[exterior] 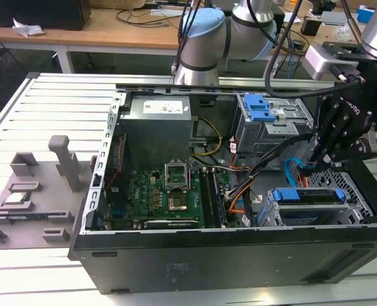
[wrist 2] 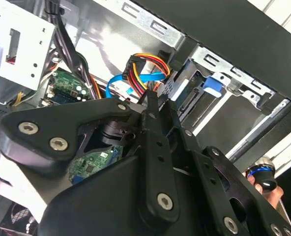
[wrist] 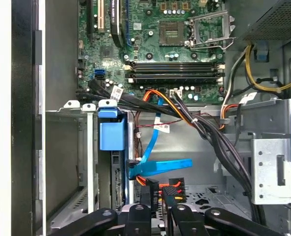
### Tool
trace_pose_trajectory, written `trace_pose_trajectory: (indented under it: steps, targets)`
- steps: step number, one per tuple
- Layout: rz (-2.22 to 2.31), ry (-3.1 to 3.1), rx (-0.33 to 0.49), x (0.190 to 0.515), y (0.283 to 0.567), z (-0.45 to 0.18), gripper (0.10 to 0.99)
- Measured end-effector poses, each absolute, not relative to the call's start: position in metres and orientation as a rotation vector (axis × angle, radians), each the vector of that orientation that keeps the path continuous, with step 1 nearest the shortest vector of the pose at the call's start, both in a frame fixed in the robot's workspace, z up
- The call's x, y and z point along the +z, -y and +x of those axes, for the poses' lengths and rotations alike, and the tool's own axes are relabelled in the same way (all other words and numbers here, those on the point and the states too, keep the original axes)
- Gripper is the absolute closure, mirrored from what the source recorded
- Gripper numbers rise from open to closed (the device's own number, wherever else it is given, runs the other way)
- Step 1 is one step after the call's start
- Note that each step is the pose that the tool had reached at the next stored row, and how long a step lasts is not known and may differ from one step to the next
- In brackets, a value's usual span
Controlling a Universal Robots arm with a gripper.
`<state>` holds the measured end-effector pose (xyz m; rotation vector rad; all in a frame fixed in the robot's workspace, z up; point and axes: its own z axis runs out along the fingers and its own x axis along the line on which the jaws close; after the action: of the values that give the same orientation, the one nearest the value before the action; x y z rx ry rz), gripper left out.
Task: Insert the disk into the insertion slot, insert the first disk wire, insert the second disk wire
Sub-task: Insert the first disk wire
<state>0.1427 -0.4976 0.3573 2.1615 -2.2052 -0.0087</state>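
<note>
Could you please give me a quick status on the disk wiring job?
Pincer low at the orange-red-black wire bundle, grip unclear. Silver blue-framed hard drive sits in low grey perforated cage. Light-blue flat cable loops close alongside.

No print can be read anywhere. In the exterior view, the white rectangular sticker on top of the grey metal power supply box carries dark lines of print too fine to make out. In the first wrist view, a small white paper tag on the black cables and another on the thin flat light-blue cable bear marks that cannot be deciphered.
</note>
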Motion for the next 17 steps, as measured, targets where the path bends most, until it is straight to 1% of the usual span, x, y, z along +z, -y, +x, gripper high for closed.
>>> trace_pose_trajectory:
  steps: [7, 8, 9, 13, 17]
  targets:
    - [2.152, 2.197, 0.012, 0.355, 0.498, 0.142, 0.847]
    - [2.151, 2.196, 0.013, 0.355, 0.498, 0.142, 0.863]
    - [2.151, 2.196, 0.013, 0.355, 0.498, 0.142, 0.922]
    - [2.15, 2.195, 0.015, 0.355, 0.499, 0.142, 0.922]
    - [2.149, 2.194, 0.017, 0.354, 0.51, 0.142, 0.922]
